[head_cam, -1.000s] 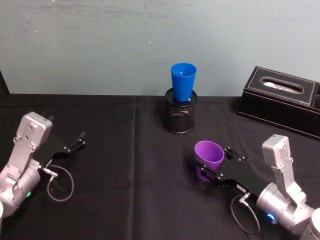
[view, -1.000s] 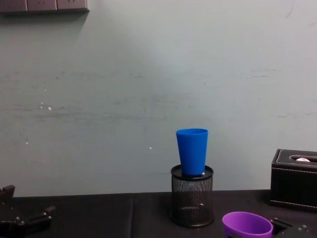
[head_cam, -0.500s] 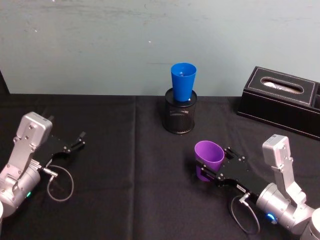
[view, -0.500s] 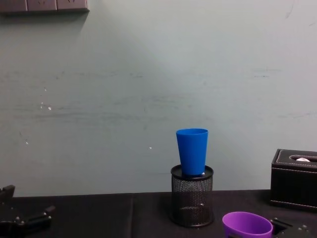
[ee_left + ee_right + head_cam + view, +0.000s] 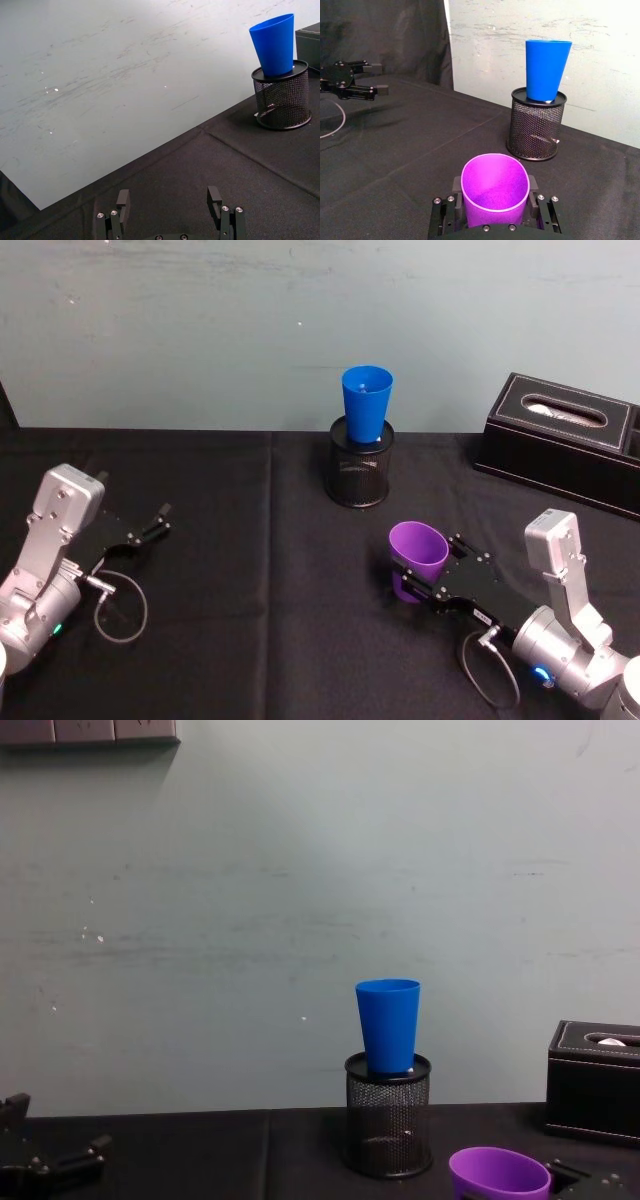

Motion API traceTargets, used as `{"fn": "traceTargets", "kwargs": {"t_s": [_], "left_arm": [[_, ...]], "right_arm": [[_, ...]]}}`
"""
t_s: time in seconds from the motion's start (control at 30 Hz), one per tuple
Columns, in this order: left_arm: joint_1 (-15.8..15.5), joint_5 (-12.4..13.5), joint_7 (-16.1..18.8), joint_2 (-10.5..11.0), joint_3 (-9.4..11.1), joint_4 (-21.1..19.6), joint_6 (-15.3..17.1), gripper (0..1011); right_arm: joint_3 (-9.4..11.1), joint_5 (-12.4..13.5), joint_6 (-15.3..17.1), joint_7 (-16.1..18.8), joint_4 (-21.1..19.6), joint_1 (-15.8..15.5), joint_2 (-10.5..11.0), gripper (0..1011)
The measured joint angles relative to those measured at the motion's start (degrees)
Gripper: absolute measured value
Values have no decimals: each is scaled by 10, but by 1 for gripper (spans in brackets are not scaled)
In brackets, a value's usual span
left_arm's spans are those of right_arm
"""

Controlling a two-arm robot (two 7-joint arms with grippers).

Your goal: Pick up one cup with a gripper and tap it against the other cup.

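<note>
Items I count from the remote station:

- Cups: two. One purple cup (image 5: pixel 418 555), one blue cup (image 5: pixel 366 400).
- Grippers: two. The right gripper (image 5: pixel 425 562) is at work, and the left gripper (image 5: pixel 163 519) sits idle.
- Pen holder (image 5: pixel 358 472): one, black mesh, round.
- Box (image 5: pixel 560 435): one, black, with an oval slot in its top. It stands at the far right of the surface (image 5: pixel 250 570), near the wall (image 5: pixel 200 330).

Position of the purple cup: it sits between the right gripper's two fingers, mouth up and leaning slightly. In the right wrist view one finger presses on each side of its body below the rim, so this gripper is closed on the cup. I cannot tell whether the base touches the surface. The cup is on the right half of the surface, nearer to me than the pen holder and well apart from it.

Position of the blue cup: it stands upright with its narrow end resting on the flat, closed end of the upturned pen holder, close to the back wall, beyond the purple cup and a little to its left.

Left gripper: low over the left side of the surface, fingers spread with nothing between them, well apart from both cups.
</note>
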Motion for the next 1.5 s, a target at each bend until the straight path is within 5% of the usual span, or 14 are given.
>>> {"fn": "traceTargets", "kwargs": {"t_s": [0.53, 1.5], "left_arm": [[0, 0, 0, 0, 0, 0, 0, 1011], [0, 0, 0, 0, 0, 0, 0, 1011]], "right_arm": [[26, 34, -5, 32, -36, -17, 2, 731], [81, 71, -12, 7, -127, -42, 2, 731]]}}
